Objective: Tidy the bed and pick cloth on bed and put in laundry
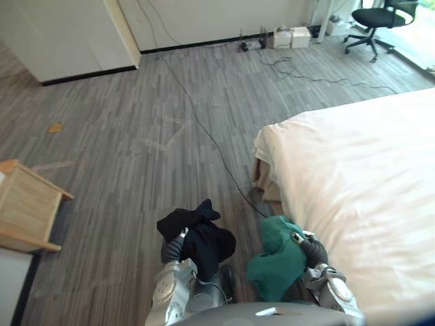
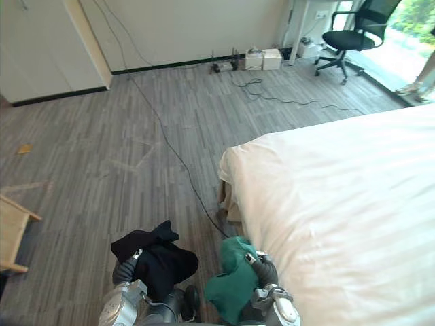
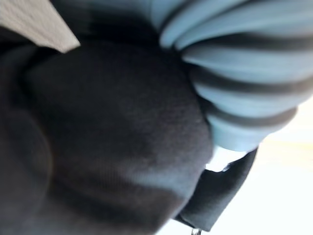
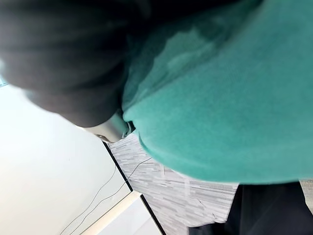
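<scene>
I carry one cloth in each hand, low in front of me and above the wooden floor. A black cloth (image 1: pixel 204 241) is bunched over my left hand (image 1: pixel 171 250), where a silver fingertip curls onto it. It also covers the left wrist view (image 3: pixel 107 147). My right hand (image 1: pixel 314 251) holds a green cloth (image 1: pixel 279 261), which hangs in a lump, with a finger hooked over its top. The same green cloth (image 4: pixel 220 107) shows close up in the right wrist view. The bed (image 1: pixel 360 183), under a wrinkled cream sheet, lies to my right with its corner just beyond the green cloth.
A light wooden box (image 1: pixel 24 204) stands at the left edge of the floor. Along the far wall are white boxes (image 1: pixel 291 37) and a black office chair (image 1: pixel 377 17). A white cabinet (image 1: pixel 61 34) fills the far left corner.
</scene>
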You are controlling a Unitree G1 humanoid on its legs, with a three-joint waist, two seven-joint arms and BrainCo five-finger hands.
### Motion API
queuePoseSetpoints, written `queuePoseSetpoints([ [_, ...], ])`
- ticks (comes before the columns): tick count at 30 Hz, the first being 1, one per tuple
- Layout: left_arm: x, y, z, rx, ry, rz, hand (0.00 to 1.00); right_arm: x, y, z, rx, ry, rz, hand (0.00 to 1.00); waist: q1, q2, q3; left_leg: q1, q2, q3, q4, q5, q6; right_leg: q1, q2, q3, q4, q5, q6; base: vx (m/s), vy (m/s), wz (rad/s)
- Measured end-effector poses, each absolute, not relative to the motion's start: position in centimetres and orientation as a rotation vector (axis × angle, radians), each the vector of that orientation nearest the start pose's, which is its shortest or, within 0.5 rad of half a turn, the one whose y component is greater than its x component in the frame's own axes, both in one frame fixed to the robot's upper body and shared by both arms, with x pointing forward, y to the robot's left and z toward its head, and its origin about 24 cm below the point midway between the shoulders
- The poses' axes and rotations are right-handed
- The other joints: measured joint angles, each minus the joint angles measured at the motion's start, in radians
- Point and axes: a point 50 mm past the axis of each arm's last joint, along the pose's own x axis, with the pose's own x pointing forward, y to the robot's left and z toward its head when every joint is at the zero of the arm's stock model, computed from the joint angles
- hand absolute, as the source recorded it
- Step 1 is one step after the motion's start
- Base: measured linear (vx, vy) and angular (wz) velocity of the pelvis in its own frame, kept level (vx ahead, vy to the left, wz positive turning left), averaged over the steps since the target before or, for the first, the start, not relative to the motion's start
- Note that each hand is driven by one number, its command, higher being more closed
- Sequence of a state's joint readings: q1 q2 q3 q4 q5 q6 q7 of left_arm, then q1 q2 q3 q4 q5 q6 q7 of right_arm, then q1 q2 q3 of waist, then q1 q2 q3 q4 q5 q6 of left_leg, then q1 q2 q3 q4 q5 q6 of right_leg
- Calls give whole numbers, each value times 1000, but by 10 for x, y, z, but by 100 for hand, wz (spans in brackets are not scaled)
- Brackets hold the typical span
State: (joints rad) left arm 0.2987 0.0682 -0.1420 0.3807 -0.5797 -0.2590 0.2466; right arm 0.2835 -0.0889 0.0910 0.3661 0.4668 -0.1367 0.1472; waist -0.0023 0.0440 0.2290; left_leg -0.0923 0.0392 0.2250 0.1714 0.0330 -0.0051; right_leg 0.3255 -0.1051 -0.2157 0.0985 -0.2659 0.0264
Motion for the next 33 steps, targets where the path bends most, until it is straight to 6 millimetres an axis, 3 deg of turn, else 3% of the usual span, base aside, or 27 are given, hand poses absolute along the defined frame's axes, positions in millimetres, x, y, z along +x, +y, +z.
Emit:
queuePoseSetpoints([
  [2, 145, 170, -85, -428, 476, 441, 100, 155, -164, -79, 395, 465, -12, 100, 1, 2, -2, 27, -14, 12, -103, 56, 17, -4, -1, 1, -27, 14, 8, -37, -15, 0],
  [6, 147, 173, -83, -428, 458, 471, 100, 154, -160, -80, 392, 478, 8, 100, 11, -15, 6, 14, -22, 21, -83, 43, 38, -5, -12, 2, -31, 17, 21, 46, -18, -3],
  [9, 144, 183, -82, -461, 437, 533, 100, 153, -156, -81, 398, 496, 42, 100, 31, -62, -12, -48, -34, 53, 77, -82, 55, -23, -60, 8, 24, -35, 53, 148, 17, -13],
  [10, 143, 184, -82, -461, 438, 541, 100, 153, -157, -82, 396, 501, 42, 100, 35, -64, -21, -47, -39, 57, 90, -103, 55, -24, -72, 5, 39, -42, 64, 234, 68, -13],
  [11, 142, 186, -83, -465, 440, 553, 100, 153, -159, -82, 386, 505, 37, 100, 44, -72, -44, -45, -53, 61, 116, -151, 65, -66, -98, 7, 155, -67, 103, 256, 116, 0],
  [12, 142, 185, -82, -468, 435, 551, 100, 152, -159, -82, 379, 507, 32, 100, 49, -76, -63, -34, -64, 56, 124, -173, 75, -179, -144, 9, 405, -65, 118, 270, 140, 4],
  [13, 142, 186, -81, -465, 431, 551, 100, 153, -157, -82, 380, 505, 33, 100, 51, -77, -66, -18, -74, 55, 119, -176, 77, -219, -164, 9, 502, -49, 115, 357, 215, 27],
  [14, 140, 190, -80, -445, 423, 555, 100, 153, -153, -82, 375, 509, 42, 100, 49, -101, -56, 53, -113, 31, 72, -198, 96, -333, -231, 16, 782, 92, 98, 334, 172, 25],
  [15, 139, 190, -80, -445, 425, 558, 100, 153, -150, -83, 378, 513, 45, 100, 46, -101, -57, 72, -117, 22, 64, -201, 105, -354, -235, 24, 831, 129, 98, 339, 158, 37],
  [17, 135, 191, -81, -441, 438, 582, 100, 144, -141, -85, 396, 536, 62, 100, 32, -89, -53, 154, -105, -37, 29, -223, 112, -442, -169, 46, 942, 69, 92, 324, 87, 58],
  [19, 136, 192, -81, -434, 439, 602, 100, 142, -138, -84, 400, 534, 72, 100, 13, -88, -54, 205, -97, -93, 0, -230, 111, -507, -127, 28, 924, 22, 81, 368, 25, 89],
  [20, 138, 190, -80, -416, 442, 601, 100, 138, -140, -85, 400, 538, 60, 100, -8, -87, -53, 247, -91, -131, -16, -233, 102, -562, -110, 4, 858, 4, 63, 409, -38, 103],
  [22, 142, 189, -79, -393, 439, 579, 100, 134, -142, -85, 403, 545, 42, 100, -17, -82, -48, 290, -86, -173, -23, -250, 95, -609, -103, -19, 693, 7, 54, 480, -65, 94],
  [24, 145, 188, -80, -391, 449, 570, 100, 136, -143, -83, 426, 530, 32, 100, -21, -62, -33, 346, -64, -218, -22, -290, 68, -610, -81, -14, 290, 143, 51, 523, -132, 80],
  [25, 145, 188, -80, -391, 450, 572, 100, 136, -142, -82, 433, 527, 31, 100, -20, -61, -30, 358, -60, -222, -22, -298, 61, -604, -75, -11, 215, 173, 58, 577, -217, 65],
  [26, 142, 191, -81, -383, 450, 581, 100, 137, -140, -82, 450, 522, 30, 100, -15, -63, -19, 390, -48, -236, -10, -339, 33, -594, -70, 8, 83, 257, 63, 415, -184, 41],
  [27, 141, 193, -81, -379, 451, 589, 100, 137, -140, -82, 451, 522, 31, 100, -14, -62, -14, 401, -41, -237, -4, -355, 22, -595, -68, 13, 78, 297, 58, 635, -296, 41],
  [28, 136, 195, -83, -372, 462, 609, 100, 137, -140, -82, 450, 524, 26, 100, -10, -57, -11, 423, -14, -239, 12, -390, -4, -588, -48, 12, 113, 390, 19, 518, -269, 25],
  [29, 134, 192, -85, -379, 464, 615, 100, 142, -140, -79, 446, 505, 27, 100, -6, -24, 9, 425, 21, -230, 42, -402, -20, -614, -30, 6, 210, 352, -24, 502, -275, 25],
  [30, 135, 191, -85, -384, 461, 611, 100, 143, -141, -77, 444, 493, 24, 100, -6, -18, 15, 421, 29, -228, 54, -400, -20, -627, -25, 5, 248, 324, -28, 471, -274, 36],
  [32, 129, 177, -87, -435, 463, 600, 100, 146, -144, -71, 439, 463, 19, 100, -36, -4, 13, 383, 39, -229, 153, -363, -26, -665, -24, 16, 379, 209, -44, 466, -274, 40],
  [33, 127, 175, -88, -444, 469, 598, 100, 147, -145, -71, 436, 460, 21, 100, -39, 2, 10, 374, 43, -230, 179, -353, -29, -662, -20, 17, 389, 193, -44, 443, -214, 19],
])
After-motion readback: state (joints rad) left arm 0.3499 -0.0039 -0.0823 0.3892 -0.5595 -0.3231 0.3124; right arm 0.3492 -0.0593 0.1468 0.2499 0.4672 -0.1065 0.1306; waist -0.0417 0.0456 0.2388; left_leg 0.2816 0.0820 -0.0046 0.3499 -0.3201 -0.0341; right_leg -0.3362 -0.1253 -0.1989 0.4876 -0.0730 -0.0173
